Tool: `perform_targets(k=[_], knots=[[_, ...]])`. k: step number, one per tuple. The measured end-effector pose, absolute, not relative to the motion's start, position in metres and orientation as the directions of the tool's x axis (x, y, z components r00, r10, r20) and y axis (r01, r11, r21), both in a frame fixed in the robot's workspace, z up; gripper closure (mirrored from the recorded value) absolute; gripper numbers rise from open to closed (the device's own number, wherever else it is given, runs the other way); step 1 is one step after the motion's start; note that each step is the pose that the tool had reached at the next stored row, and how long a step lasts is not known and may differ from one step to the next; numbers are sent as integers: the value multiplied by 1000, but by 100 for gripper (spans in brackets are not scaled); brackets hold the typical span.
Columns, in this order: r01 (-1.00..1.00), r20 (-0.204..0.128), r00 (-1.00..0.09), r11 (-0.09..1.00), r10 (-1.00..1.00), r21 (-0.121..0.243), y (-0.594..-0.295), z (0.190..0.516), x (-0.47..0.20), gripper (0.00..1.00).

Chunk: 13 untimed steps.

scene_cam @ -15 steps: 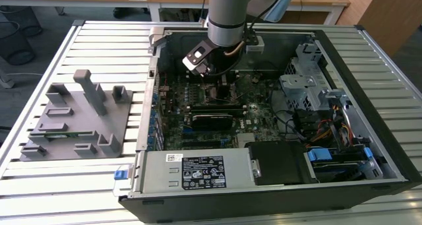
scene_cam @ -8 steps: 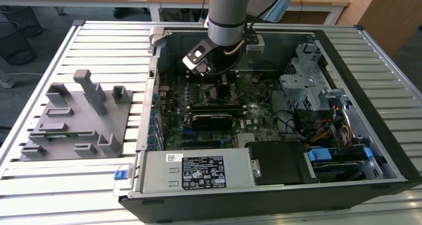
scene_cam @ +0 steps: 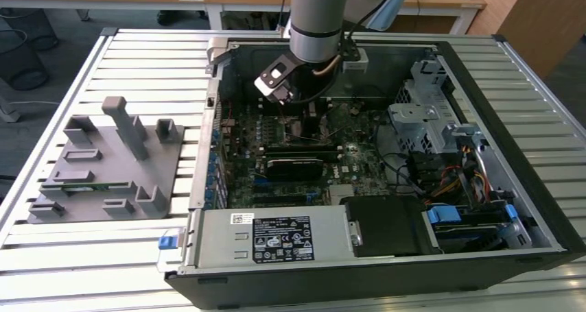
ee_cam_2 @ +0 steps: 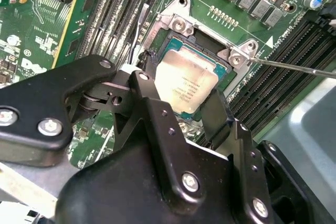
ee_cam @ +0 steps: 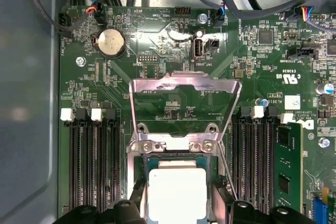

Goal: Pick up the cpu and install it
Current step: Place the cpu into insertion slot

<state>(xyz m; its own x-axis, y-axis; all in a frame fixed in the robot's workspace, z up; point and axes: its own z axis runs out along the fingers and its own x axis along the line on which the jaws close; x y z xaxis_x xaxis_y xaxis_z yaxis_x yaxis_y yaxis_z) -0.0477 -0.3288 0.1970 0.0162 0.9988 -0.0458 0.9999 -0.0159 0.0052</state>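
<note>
One robot arm point(scene_cam: 316, 17) is seen reaching down into an open computer case point(scene_cam: 385, 274) that is laid flat on a slatted metal table point(scene_cam: 137, 58). The gripper point(scene_cam: 291, 99) is lowered over the motherboard point(ee_cam: 157, 45), near the case's far wall in the exterior view.

In both wrist views the cpu point(ee_cam_2: 186, 85) point(ee_cam: 176, 195) is shown directly over the socket point(ee_cam_2: 181, 24), its silvery top plate facing up. The black fingers point(ee_cam_2: 152, 103) are part open, placed on either side of the chip, so the cpu is not yet held between them. Whether the chip is fully seated in the socket cannot be told.

In the first wrist view the socket's metal load plate point(ee_cam: 184, 85) is seen swung open and standing up behind the chip. Black memory slots point(ee_cam: 94, 161) are ranged on either side of the socket, and a round coin battery point(ee_cam: 111, 42) is mounted beyond the plate. In the second wrist view a thin metal lever point(ee_cam_2: 294, 67) is seen angled away from the socket's corner.

On the exterior view's left, well apart from the case, a gray fixture point(scene_cam: 101, 168) is set on the table, with a green memory stick point(scene_cam: 87, 186) lying in it.
</note>
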Motion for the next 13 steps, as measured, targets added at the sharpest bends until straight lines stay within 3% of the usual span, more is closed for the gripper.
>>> perform_targets(k=[6,8,9,13], knots=[[1000,-46,16,-16,999,5,-329,203,-48,41],[1000,-46,16,-16,999,4,-329,204,-48,53],[1000,-46,16,-16,999,4,-329,205,-48,53],[1000,-46,16,-16,999,4,-329,208,-48,71]])
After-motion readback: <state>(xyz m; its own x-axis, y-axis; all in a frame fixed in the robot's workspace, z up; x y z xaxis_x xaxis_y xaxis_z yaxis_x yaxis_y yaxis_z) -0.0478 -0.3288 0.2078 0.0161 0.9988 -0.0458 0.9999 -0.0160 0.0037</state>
